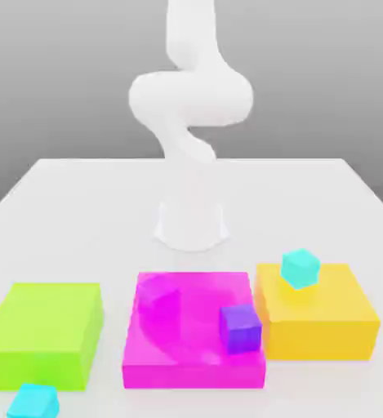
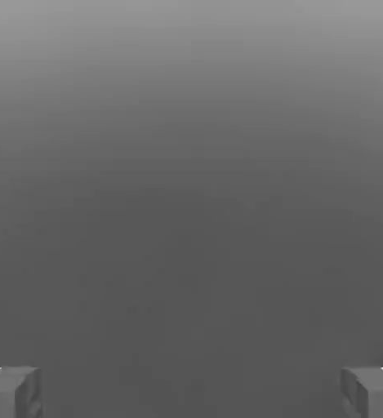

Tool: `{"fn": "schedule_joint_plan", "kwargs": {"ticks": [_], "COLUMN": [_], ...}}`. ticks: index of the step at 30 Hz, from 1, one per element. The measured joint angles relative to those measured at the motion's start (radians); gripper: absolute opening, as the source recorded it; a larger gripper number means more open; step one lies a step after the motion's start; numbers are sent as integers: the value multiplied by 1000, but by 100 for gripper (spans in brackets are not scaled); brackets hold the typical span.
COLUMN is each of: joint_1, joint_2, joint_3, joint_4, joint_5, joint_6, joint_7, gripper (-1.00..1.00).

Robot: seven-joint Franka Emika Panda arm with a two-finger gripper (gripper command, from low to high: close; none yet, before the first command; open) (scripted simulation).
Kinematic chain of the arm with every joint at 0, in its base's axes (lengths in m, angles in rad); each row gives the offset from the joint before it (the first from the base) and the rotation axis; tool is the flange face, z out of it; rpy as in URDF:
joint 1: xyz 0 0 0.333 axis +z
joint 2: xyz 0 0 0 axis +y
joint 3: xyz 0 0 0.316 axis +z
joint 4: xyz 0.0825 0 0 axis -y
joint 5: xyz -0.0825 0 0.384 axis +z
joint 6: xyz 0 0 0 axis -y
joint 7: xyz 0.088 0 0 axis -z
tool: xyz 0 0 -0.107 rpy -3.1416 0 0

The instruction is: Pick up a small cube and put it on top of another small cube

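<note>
A small sky-cyan cube (image 1: 33, 402) lies on the white table at the front of the exterior view's left, just before the green block. A small violet-purple cube (image 1: 241, 328) sits on top of the large magenta block (image 1: 178, 359), near that block's right edge. In the hand view my gripper (image 2: 191, 393) is open. Its two grey fingertips (image 2: 11, 393) stand far apart with nothing between them, against a plain grey background. The white arm (image 1: 190, 106) rises from its base at the table's middle.
A large green block (image 1: 43, 331) stands on the exterior view's left. On the right, a large yellow block (image 1: 325, 322) carries a greener turquoise small cube (image 1: 300, 268). The white table (image 1: 80, 212) stretches behind the blocks.
</note>
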Motion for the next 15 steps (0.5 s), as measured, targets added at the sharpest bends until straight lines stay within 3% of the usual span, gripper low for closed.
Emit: {"fn": "schedule_joint_plan", "kwargs": {"ticks": [15], "joint_1": [32], "joint_2": [550], "joint_3": [-206], "joint_4": [30], "joint_5": [159], "joint_6": [135], "joint_7": [-240], "gripper": [0]}}
